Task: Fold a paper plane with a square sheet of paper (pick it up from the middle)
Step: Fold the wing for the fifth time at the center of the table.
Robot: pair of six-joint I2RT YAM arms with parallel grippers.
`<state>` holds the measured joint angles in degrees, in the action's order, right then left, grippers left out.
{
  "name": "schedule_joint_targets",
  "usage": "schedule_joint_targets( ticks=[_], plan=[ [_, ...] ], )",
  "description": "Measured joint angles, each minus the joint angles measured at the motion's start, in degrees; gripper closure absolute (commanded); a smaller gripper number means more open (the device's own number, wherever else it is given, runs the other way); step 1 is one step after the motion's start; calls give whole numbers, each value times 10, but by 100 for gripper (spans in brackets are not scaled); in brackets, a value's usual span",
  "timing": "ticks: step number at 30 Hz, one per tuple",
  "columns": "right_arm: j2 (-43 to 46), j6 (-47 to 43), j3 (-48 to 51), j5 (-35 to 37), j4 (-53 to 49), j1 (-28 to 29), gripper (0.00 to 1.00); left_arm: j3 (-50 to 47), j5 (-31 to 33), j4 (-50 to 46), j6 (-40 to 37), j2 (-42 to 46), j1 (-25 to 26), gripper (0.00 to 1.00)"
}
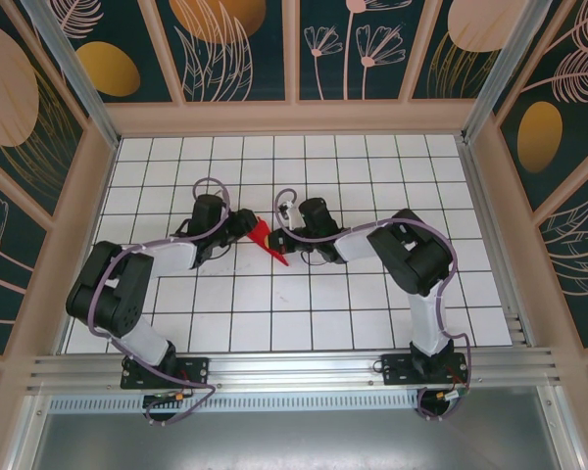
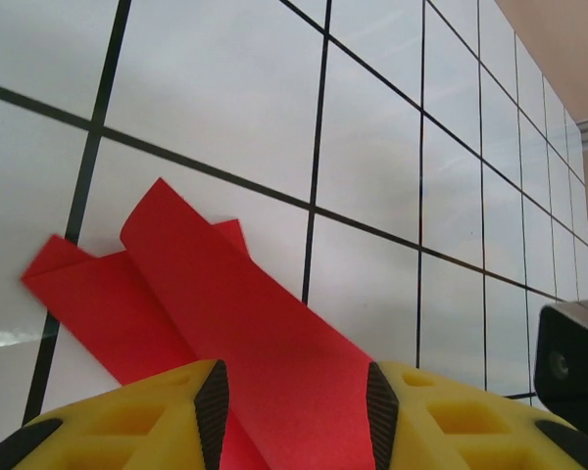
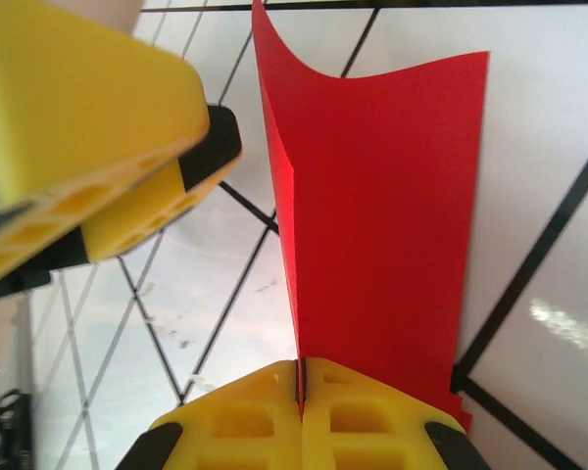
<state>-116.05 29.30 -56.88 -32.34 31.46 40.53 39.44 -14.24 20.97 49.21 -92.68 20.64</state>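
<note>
The red paper plane (image 1: 269,241) was in the middle of the top view, on the white counter (image 1: 372,313). Its long side ran from upper left to lower right, pointy tip at the lower right. It looked thin, light and floppy, so I think it was best held on the fold. The right tool (image 3: 301,377) pinched that fold tight. The left tool (image 2: 294,392) stood open around the paper.

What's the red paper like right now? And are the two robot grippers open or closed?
red paper, folded into overlapping layers, one flap curling upward.
left gripper, open, jaws apart with the red paper lying between them.
right gripper, shut, jaws pressed together on an edge of the red paper.
</note>
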Motion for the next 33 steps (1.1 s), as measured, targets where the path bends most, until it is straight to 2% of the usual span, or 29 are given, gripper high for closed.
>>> schedule_joint_targets(
  ticks=[12,23,33],
  plan=[
    [-14,101,1,-53,31,0,100,-47,-25,35,-1,9,0,66],
    [-47,120,0,-74,30,0,100,-56,-33,50,-1,9,0,68],
    [-50,113,-14,-94,14,0,86,-64,-34,56,-1,9,0,67]
  ],
)
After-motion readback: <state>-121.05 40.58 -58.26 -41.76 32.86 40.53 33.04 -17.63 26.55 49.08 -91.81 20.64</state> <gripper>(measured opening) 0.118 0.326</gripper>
